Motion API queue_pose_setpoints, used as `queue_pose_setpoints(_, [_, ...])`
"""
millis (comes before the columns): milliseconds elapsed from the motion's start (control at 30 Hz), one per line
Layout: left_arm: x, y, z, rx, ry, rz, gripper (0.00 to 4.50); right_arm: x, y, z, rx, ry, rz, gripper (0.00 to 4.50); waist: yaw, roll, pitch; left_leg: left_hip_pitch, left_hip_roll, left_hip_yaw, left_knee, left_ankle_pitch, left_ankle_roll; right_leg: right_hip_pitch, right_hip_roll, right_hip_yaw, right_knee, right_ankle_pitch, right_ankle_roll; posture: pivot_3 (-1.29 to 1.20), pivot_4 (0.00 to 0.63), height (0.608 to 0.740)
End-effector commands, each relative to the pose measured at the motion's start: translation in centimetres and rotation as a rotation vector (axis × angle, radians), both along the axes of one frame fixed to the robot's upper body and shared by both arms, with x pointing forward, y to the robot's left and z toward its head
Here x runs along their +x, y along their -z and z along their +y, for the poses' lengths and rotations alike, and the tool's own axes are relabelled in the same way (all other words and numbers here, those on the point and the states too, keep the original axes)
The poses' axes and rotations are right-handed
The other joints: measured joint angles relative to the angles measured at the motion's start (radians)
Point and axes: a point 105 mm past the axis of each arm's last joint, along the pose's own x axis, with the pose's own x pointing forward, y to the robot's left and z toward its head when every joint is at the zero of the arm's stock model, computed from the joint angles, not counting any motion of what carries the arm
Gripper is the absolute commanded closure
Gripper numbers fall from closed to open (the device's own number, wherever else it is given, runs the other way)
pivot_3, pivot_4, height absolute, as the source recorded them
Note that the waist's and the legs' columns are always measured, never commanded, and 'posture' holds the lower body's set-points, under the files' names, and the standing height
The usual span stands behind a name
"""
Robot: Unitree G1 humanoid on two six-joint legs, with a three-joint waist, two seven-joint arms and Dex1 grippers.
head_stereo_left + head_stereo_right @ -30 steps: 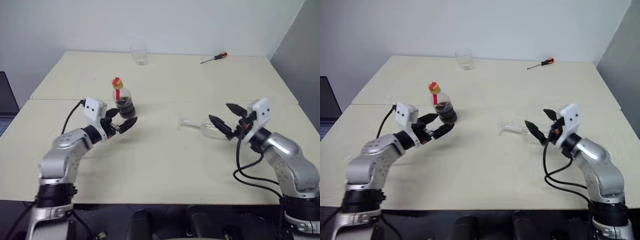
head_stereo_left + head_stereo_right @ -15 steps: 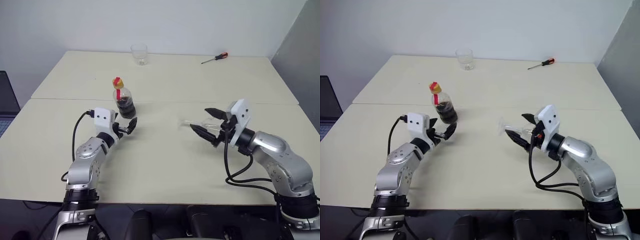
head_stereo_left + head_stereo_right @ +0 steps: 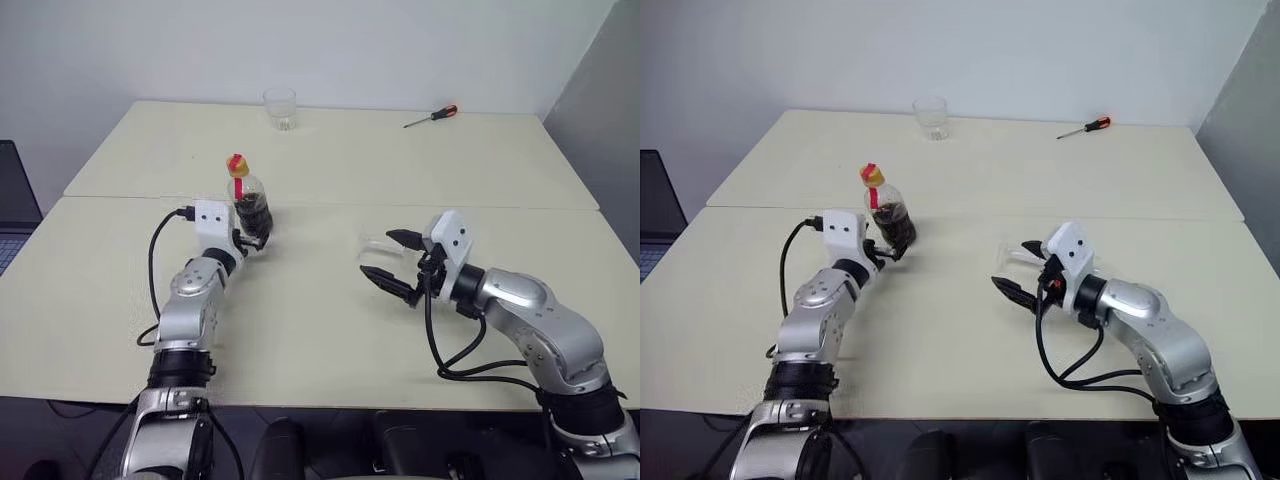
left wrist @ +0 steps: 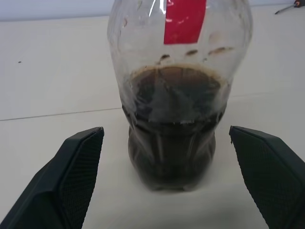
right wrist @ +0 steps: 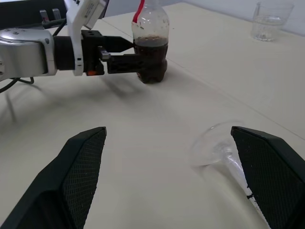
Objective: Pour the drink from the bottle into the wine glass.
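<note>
Flanking the upright bottle (image 4: 180,95), left gripper (image 4: 176,191) spread (right gripper (image 3: 392,258) too)

bottle (image 4: 178,100) cap cut off, wine glass (image 5: 224,152) bowl hidden

Head stereo overhead; wrist views close.

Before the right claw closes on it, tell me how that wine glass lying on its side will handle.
The wine glass lies on its side, so its rounded bowl will probably roll if nudged. Clear thin glass with a slim stem: likely fragile and slippery. It looks empty, so probably light.
</note>
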Motion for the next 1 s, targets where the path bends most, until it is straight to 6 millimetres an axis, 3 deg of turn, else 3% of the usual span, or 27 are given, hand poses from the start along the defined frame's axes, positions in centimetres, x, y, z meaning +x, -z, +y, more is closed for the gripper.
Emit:
queue_pose_setpoints(33, [1.0, -1.5, -0.3, 0.029, 0.003, -0.065, 0.0, -0.1, -1.1, 0.4, 0.006, -0.022, -0.044, 0.02, 0.0, 0.0, 0.0, 0.0, 0.0, 0.0, 0.0, 0.0, 0.0, 0.0, 0.0, 0.0, 0.0, 0.0, 0.0, 0.0, 0.15, 0.74])
queue_pose_setpoints(367, [3.2, -1.7, -0.3, 0.07, -0.002, -0.11, 0.0, -0.1, -1.1, 0.2, 0.005, -0.012, -0.047, 0.02, 0.0, 0.0, 0.0, 0.0, 0.0, 0.0, 0.0, 0.0, 0.0, 0.0, 0.0, 0.0, 0.0, 0.0, 0.0, 0.0, 0.15, 0.74])
queue_pose_setpoints(467, [3.3, -1.8, -0.8, 0.061, 0.029, -0.122, 0.57, -0.1, -1.2, 0.0, 0.002, -0.003, -0.052, 0.0, -0.001, 0.0, 0.0, -0.001, 0.0, 0.0, 0.0, 0.0, 0.0, 0.0, 0.0, 0.0, -0.001, 0.0, 0.0, 0.0, 0.15, 0.74])
queue_pose_setpoints(667, [3.2, -1.7, -1.2, 0.068, 0.048, -0.134, 2.25, -0.2, -1.1, -0.3, -0.002, 0.009, -0.055, 0.0, -0.001, 0.0, 0.0, -0.001, 0.0, 0.0, 0.0, 0.0, 0.0, 0.0, 0.0, 0.0, -0.001, 0.0, 0.0, 0.0, 0.15, 0.74])
queue_pose_setpoints(767, [3.1, -1.7, -1.1, 0.067, 0.048, -0.136, 2.55, 0.0, -1.2, -0.3, -0.004, 0.013, -0.062, 0.0, -0.001, 0.0, 0.0, -0.001, 0.0, 0.0, 0.0, 0.0, 0.0, 0.0, 0.0, 0.0, 0.0, 0.0, 0.0, 0.0, 0.15, 0.74])
queue_pose_setpoints(867, [3.1, -2.0, -1.2, 0.066, 0.06, -0.141, 2.58, 0.4, -2.0, -0.3, 0.036, 0.022, -0.069, 0.0, -0.001, 0.0, 0.0, -0.001, 0.0, 0.0, 0.0, 0.0, 0.0, 0.0, 0.0, 0.0, -0.001, 0.0, 0.0, 0.0, 0.15, 0.74])
queue_pose_setpoints(1000, [2.4, -2.8, -3.4, 0.056, 0.192, -0.143, 2.58, 1.4, -4.5, -1.0, 0.104, 0.069, -0.088, 0.0, -0.001, 0.0, 0.0, -0.001, 0.0, 0.0, 0.0, 0.0, 0.0, 0.0, 0.0, 0.0, 0.0, 0.0, 0.0, 0.0, 0.15, 0.74])
